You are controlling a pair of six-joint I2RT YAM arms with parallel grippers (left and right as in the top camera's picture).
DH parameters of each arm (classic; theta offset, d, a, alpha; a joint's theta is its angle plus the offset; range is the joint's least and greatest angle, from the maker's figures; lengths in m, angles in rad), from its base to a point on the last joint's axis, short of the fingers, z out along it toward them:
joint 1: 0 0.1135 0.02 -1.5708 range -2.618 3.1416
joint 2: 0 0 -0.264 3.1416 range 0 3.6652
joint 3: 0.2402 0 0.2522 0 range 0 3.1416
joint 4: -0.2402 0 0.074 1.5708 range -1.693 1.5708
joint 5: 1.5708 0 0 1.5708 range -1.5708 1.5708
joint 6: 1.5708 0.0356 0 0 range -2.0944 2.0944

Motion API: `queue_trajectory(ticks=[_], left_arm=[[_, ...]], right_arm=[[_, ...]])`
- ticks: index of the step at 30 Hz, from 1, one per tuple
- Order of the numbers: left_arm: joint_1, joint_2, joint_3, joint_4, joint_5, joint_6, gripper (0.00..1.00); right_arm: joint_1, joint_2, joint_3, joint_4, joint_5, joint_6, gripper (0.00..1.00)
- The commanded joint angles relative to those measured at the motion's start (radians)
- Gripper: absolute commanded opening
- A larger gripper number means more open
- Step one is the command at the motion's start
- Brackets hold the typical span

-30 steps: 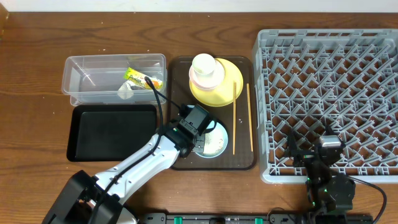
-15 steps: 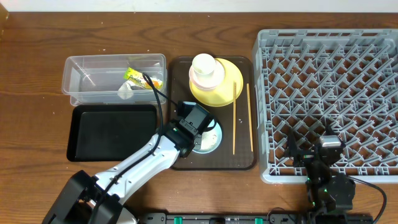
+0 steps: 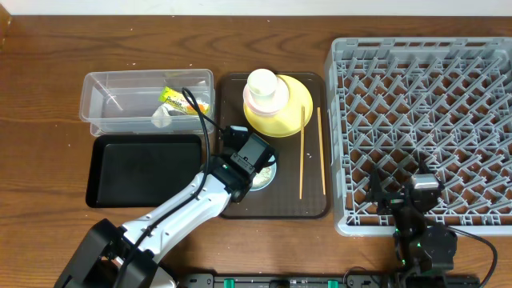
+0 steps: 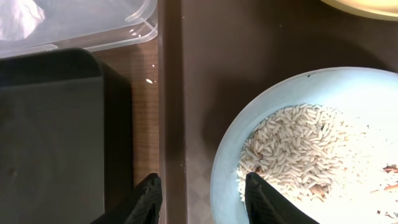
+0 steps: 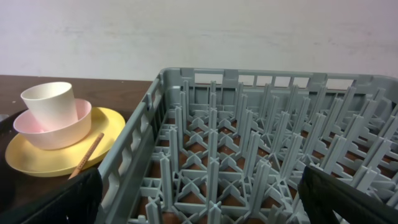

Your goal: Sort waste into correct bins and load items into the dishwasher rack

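Note:
The light blue bowl (image 4: 225, 163) with white rice scraps (image 4: 298, 143) sits on the dark-brown serving tray (image 4: 205, 62). My left gripper (image 4: 202, 198) is open astride the bowl's left rim, with one finger over the rice and the other outside, near the black tray (image 4: 50, 137). In the overhead view the left gripper (image 3: 253, 162) covers part of the bowl (image 3: 267, 176). The clear tub (image 3: 112, 94) holds the green-and-yellow wrapper (image 3: 180, 100) and the tissue (image 3: 162, 118). The white cup (image 3: 262, 82) stands in the pink bowl (image 5: 59, 129) on the yellow plate (image 3: 292, 116). My right gripper (image 5: 205, 199) hangs wide open over the grey rack (image 3: 428, 112).
Two chopsticks (image 3: 302, 152) lie on the serving tray to the right of the bowl, one resting on the plate's edge. The black tray (image 3: 144, 170) lies in front of the clear tub. The rack's upright pegs (image 5: 214, 143) stand just ahead of the right fingers.
The left jaws have opened off the blue bowl's rim. The bowl has shifted a little toward the back of the serving tray. The right arm has not moved.

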Motion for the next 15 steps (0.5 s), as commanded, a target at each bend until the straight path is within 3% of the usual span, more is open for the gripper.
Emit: queue_trajectory(ticks=[1, 5, 9, 15], left_arm=[[0.000, -0.035, 0.026, -0.021, -0.033, 0.009, 0.46], [0.000, -0.117, 0.058, -0.056, 0.030, 0.009, 0.45], [0.000, -0.220, 0.060, -0.067, 0.182, 0.009, 0.45], [-0.002, -0.308, 0.060, -0.056, 0.382, -0.003, 0.36]], right_arm=[[0.000, -0.005, -0.001, -0.004, 0.006, 0.014, 0.99], [0.000, -0.005, -0.001, -0.004, 0.006, 0.014, 0.99], [0.000, -0.005, -0.001, -0.004, 0.006, 0.014, 0.99], [0.000, -0.005, -0.001, -0.004, 0.006, 0.013, 0.99]])
